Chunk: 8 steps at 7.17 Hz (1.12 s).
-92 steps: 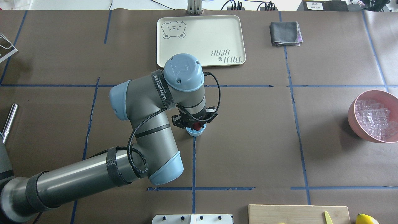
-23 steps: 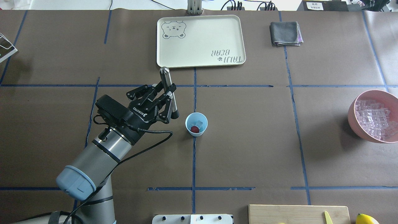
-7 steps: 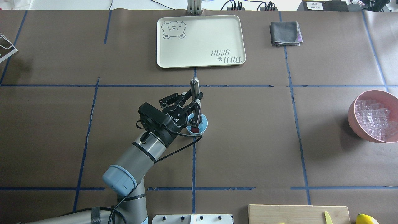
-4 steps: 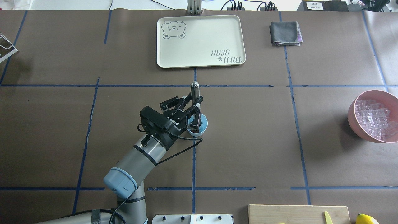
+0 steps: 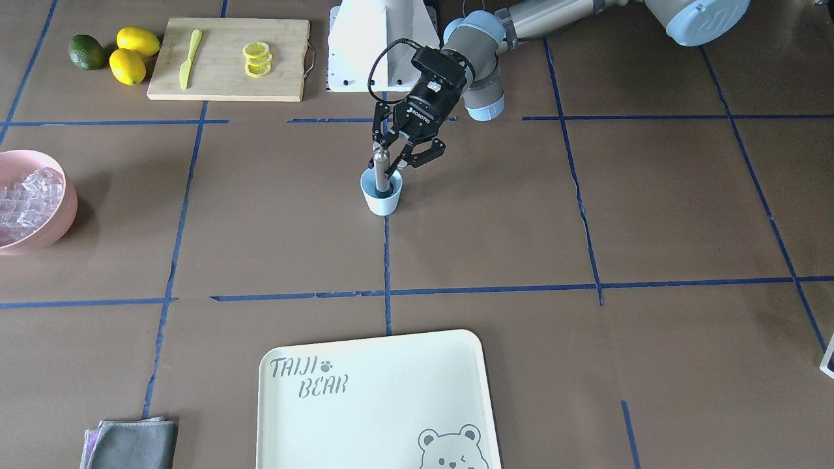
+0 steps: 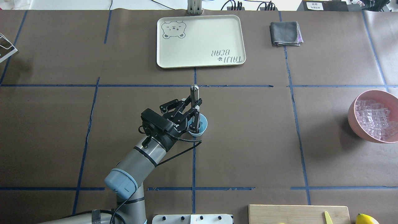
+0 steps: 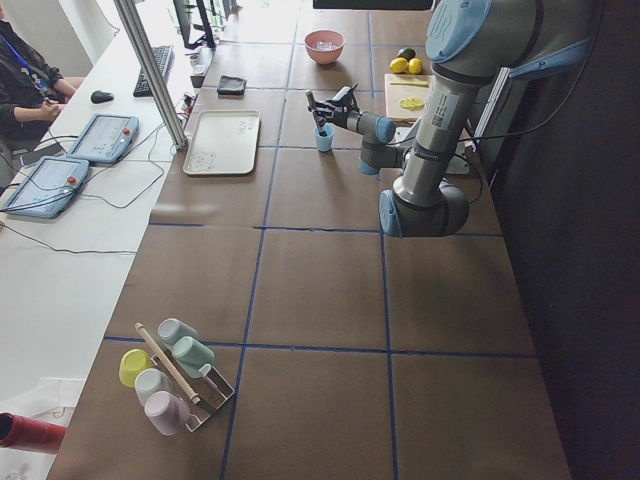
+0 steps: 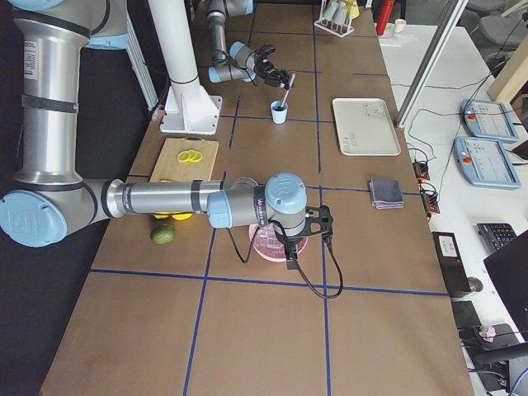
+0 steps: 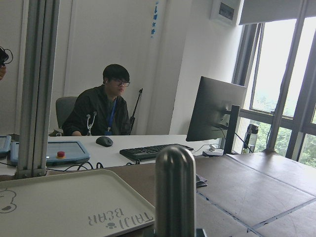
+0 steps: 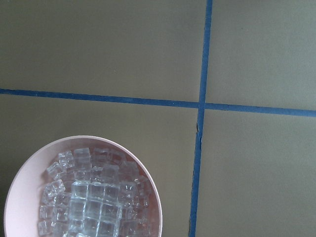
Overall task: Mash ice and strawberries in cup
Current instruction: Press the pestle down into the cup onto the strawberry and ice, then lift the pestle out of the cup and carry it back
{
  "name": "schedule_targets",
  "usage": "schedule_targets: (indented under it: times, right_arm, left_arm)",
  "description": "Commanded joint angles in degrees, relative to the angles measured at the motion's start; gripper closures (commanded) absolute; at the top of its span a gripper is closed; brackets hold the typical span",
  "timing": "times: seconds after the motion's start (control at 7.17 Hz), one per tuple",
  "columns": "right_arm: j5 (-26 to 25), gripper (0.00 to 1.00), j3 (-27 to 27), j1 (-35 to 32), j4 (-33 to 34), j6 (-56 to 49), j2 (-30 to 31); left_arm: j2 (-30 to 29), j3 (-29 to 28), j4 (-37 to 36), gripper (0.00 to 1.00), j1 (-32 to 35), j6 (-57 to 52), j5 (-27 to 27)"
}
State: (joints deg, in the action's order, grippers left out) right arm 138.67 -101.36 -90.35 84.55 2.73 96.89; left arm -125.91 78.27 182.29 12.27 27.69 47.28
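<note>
The pale blue cup (image 6: pixel 202 125) (image 5: pixel 382 198) stands on the brown table on a blue tape line. My left gripper (image 6: pixel 194 110) (image 5: pixel 389 158) is shut on an upright metal muddler (image 6: pixel 194 93) (image 5: pixel 378 170) (image 9: pixel 175 190), whose lower end is inside the cup. The strawberries and any ice in the cup are hidden behind the muddler and fingers. More ice (image 6: pixel 373 119) (image 10: pixel 94 197) fills the pink bowl (image 6: pixel 353 113) at the right. My right gripper (image 8: pixel 290 245) hangs high over that bowl; it is open.
A cream bear tray (image 6: pixel 199 40) lies beyond the cup, a grey cloth (image 6: pixel 285 33) to its right. Near the robot base, a cutting board (image 5: pixel 215 78) carries lemon slices and a yellow knife (image 5: pixel 191 57), with lemons (image 5: pixel 133 55) beside it. A person sits behind the far desk (image 9: pixel 106 111).
The left gripper has sunk slightly, pushing the muddler deeper into the cup. The red berry seen in the cup a second ago is now covered.
</note>
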Motion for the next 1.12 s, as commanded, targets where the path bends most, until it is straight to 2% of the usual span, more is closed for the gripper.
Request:
schedule_targets:
  times: [0.0,0.28,0.56,0.7,0.84,0.98]
  right_arm:
    - [0.02,0.00,0.02,0.00,0.00,0.00,-0.12]
    - [-0.07,0.00,-0.07,0.00,0.00,0.00,0.05]
    - [-0.07,0.00,0.02,0.00,0.00,0.00,0.14]
    - [-0.07,0.00,0.02,0.00,0.00,0.00,0.14]
    - [-0.07,0.00,0.02,0.00,0.00,0.00,0.14]
    - [-0.16,0.00,0.02,0.09,0.00,0.09,0.05]
  left_arm:
    - [-0.04,-0.04,0.00,1.00,-0.06,0.09,0.00]
    - [-0.30,0.66,-0.09,1.00,0.03,0.00,0.53]
    - [0.14,5.38,-0.35,1.00,0.73,-0.53,0.70]
    - [0.31,8.80,-1.74,1.00,2.04,-0.53,3.92]
    - [2.66,14.84,-6.11,1.00,4.05,-0.44,6.04]
    - [3.82,17.94,-8.07,1.00,7.90,0.43,10.94]
